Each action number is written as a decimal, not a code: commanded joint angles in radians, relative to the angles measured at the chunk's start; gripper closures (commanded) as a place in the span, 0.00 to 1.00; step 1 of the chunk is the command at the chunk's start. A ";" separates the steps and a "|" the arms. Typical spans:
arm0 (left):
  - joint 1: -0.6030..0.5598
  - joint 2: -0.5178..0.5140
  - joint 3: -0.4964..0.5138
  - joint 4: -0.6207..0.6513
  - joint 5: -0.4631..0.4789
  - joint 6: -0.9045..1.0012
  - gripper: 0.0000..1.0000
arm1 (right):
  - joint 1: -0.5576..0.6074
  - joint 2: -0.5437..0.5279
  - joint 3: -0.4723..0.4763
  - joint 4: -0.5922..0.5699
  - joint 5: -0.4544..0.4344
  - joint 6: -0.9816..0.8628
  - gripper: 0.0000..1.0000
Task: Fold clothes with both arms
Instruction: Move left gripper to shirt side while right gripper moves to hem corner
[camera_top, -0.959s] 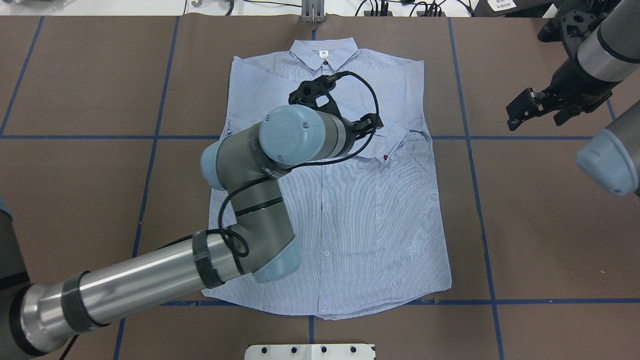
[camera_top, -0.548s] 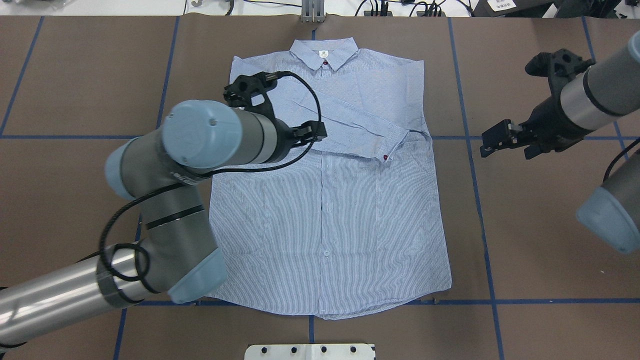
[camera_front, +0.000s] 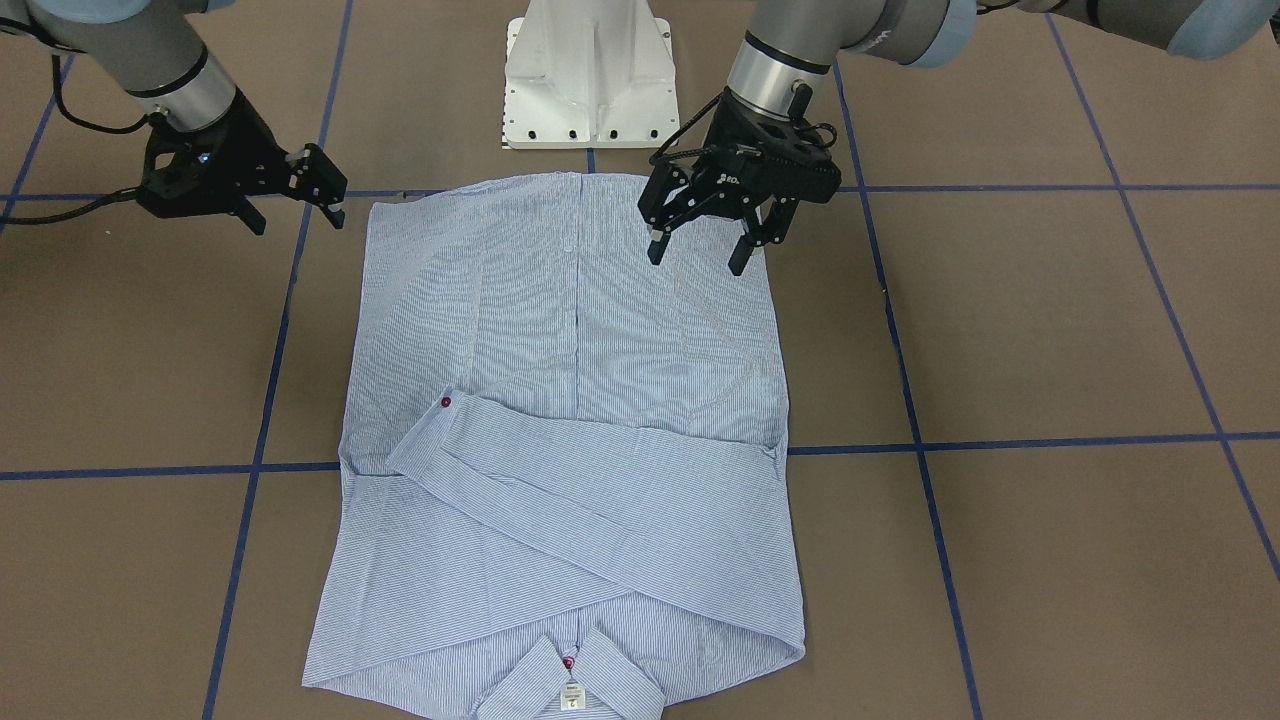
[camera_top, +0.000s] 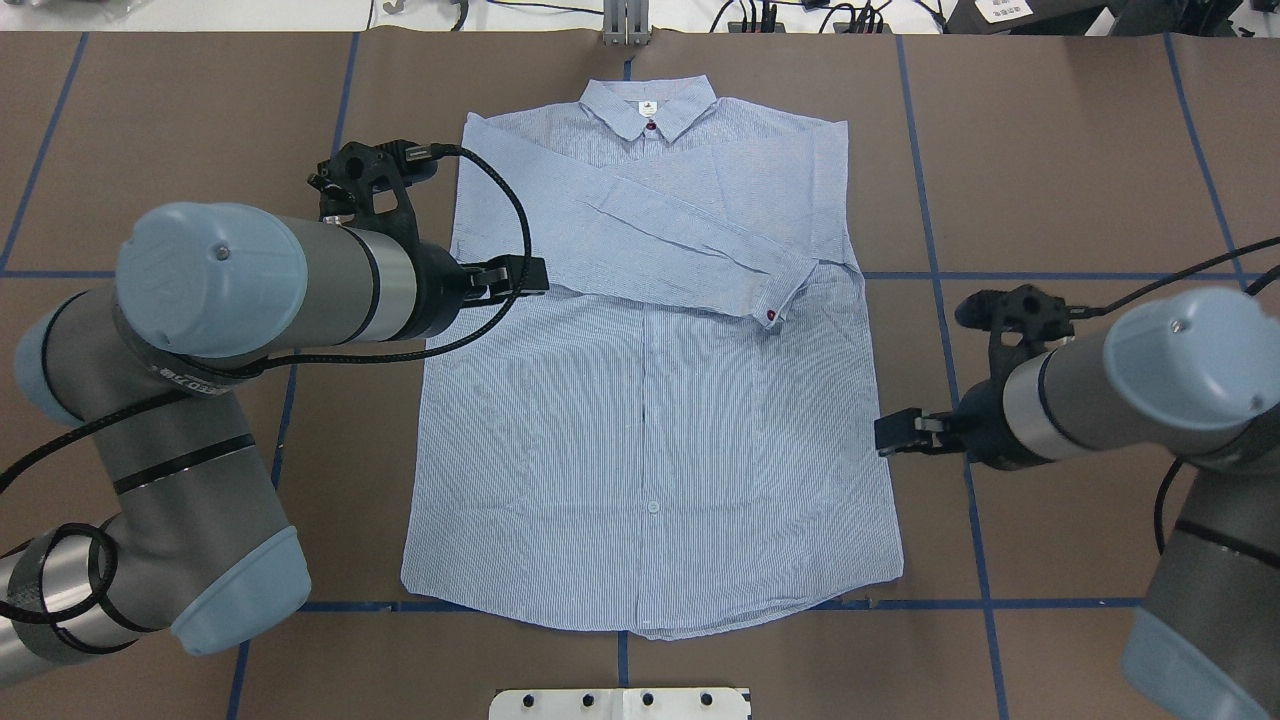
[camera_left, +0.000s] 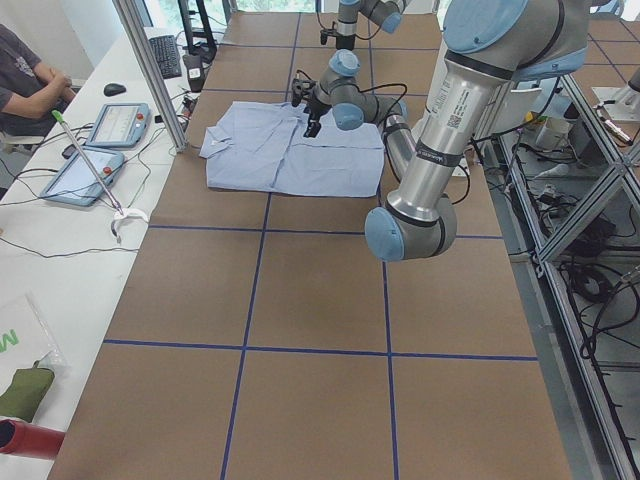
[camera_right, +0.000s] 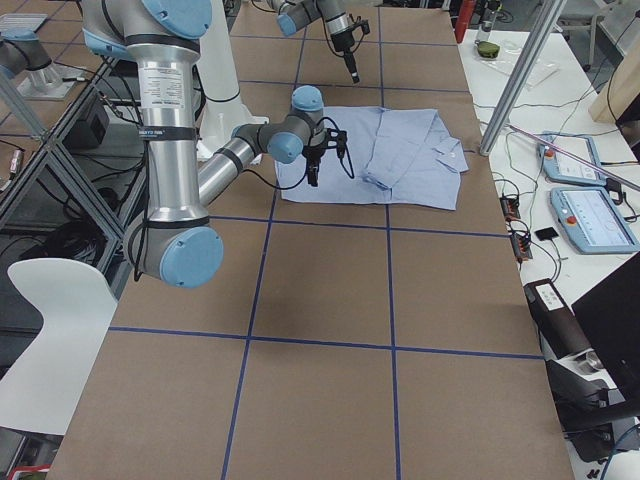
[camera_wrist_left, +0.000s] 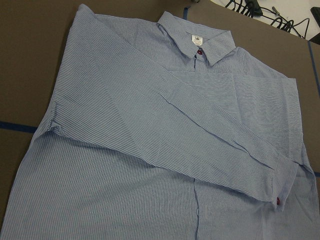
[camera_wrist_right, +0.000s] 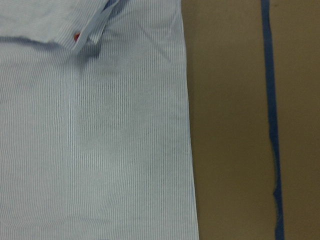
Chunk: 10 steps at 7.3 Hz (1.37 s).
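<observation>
Garment: shirt (camera_top: 650, 450) lies flat, front up, on the table (camera_top: 1080, 150). In the overhead view its collar (camera_top: 648, 105) is at 12 o'clock and its hem (camera_top: 650, 612) at 6 o'clock.
Sleeves: one sleeve (camera_top: 660, 240) crosses the chest from the 10 o'clock shoulder. Its cuff (camera_top: 782, 292), with a red button, ends near the 3 o'clock side. A second sleeve appears to lie folded beneath it.
Left tool: left gripper (camera_front: 697, 255) hangs over the shirt's 9 o'clock edge at sleeve level. Its jaws are spread wide with nothing between them, and it is clear of the cloth.
Right tool: right gripper (camera_front: 295, 212) hovers at the shirt's 4 o'clock edge. Its fingers look parted and it carries nothing. Its wrist camera sees the sleeve's cuff, the side edge of the shirt and bare table.
Done, as judged: sleeves are brought in over the front, and the outline is squared and smooth.
Left to do, as judged: the body is unfolded at full width and full length. Side panels are not turned in, and the hem is not brought up toward 12 o'clock.
Progress, as judged: early to middle, with the larger folds not yet made.
Next move, as judged: with one gripper on each side edge, a two-armed grasp of the body cloth seems likely.
</observation>
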 joint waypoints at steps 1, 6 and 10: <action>-0.002 0.021 -0.013 0.001 0.000 0.008 0.00 | -0.147 -0.008 -0.013 0.024 -0.114 0.080 0.00; -0.002 0.023 -0.013 0.001 0.000 0.006 0.00 | -0.180 -0.002 -0.105 0.024 -0.114 0.077 0.02; 0.000 0.021 -0.014 0.001 0.000 0.006 0.00 | -0.200 0.012 -0.122 0.023 -0.030 0.078 0.30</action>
